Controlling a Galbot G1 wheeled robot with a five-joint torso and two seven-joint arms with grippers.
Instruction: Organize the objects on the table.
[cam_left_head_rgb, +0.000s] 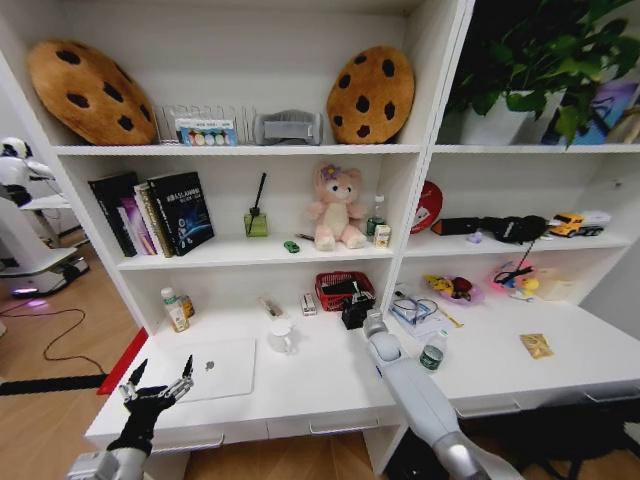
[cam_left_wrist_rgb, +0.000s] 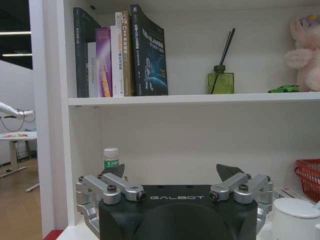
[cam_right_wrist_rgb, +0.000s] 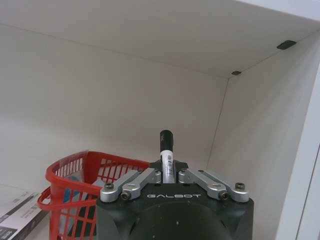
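Observation:
My right gripper (cam_left_head_rgb: 355, 313) hangs at the front rim of the red mesh basket (cam_left_head_rgb: 344, 290) at the back of the table (cam_left_head_rgb: 320, 392). In the right wrist view the right gripper (cam_right_wrist_rgb: 169, 170) is shut on a black pen (cam_right_wrist_rgb: 166, 145) that stands upright above the basket (cam_right_wrist_rgb: 75, 185). My left gripper (cam_left_head_rgb: 160, 385) is open over the table's front left corner, just left of the silver laptop (cam_left_head_rgb: 215, 368). A green-capped clear bottle (cam_left_head_rgb: 432, 350) and a yellow packet (cam_left_head_rgb: 536, 345) lie to the right. The tiny green car (cam_left_head_rgb: 291, 246) sits on the shelf above.
A white mug (cam_left_head_rgb: 282, 335) stands just right of the laptop. Small bottles (cam_left_head_rgb: 175, 310) stand at the back left, glasses (cam_left_head_rgb: 412, 308) and toys (cam_left_head_rgb: 455, 288) at the back right. Books (cam_left_wrist_rgb: 120, 55), a reed diffuser (cam_left_wrist_rgb: 220, 80) and a plush (cam_left_head_rgb: 336, 208) fill the shelf overhead.

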